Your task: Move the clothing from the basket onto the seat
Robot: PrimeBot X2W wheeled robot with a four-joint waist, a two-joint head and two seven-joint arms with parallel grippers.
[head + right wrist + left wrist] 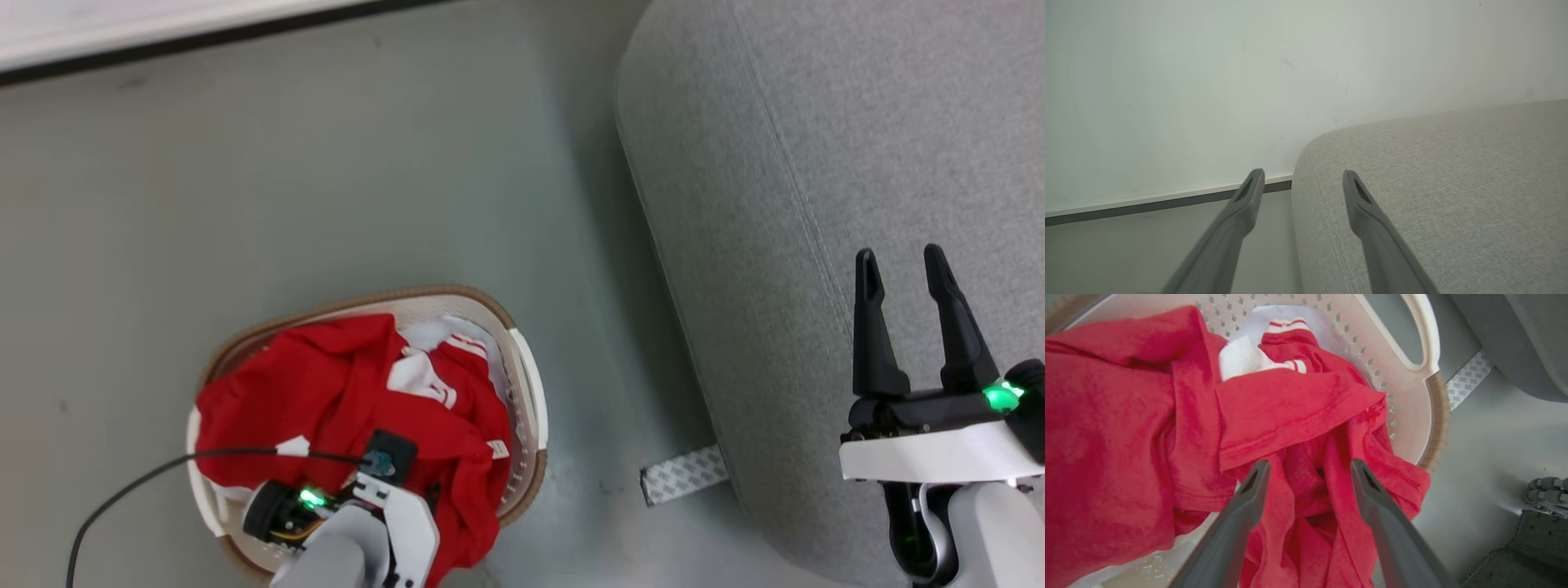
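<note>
One basket on floor, one heap of red clothing plus a white piece inside, garment count unclear. One seat beside. Left gripper points down into heap, fingers wide; right gripper over seat, wide, empty

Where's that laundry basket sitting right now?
The basket sits on the floor at the head view's lower left, left of the grey seat, heaped with red clothing under the open left gripper.

Home-like living room: grey upholstered seat, laundry basket of clothing, smooth grey floor.
</note>
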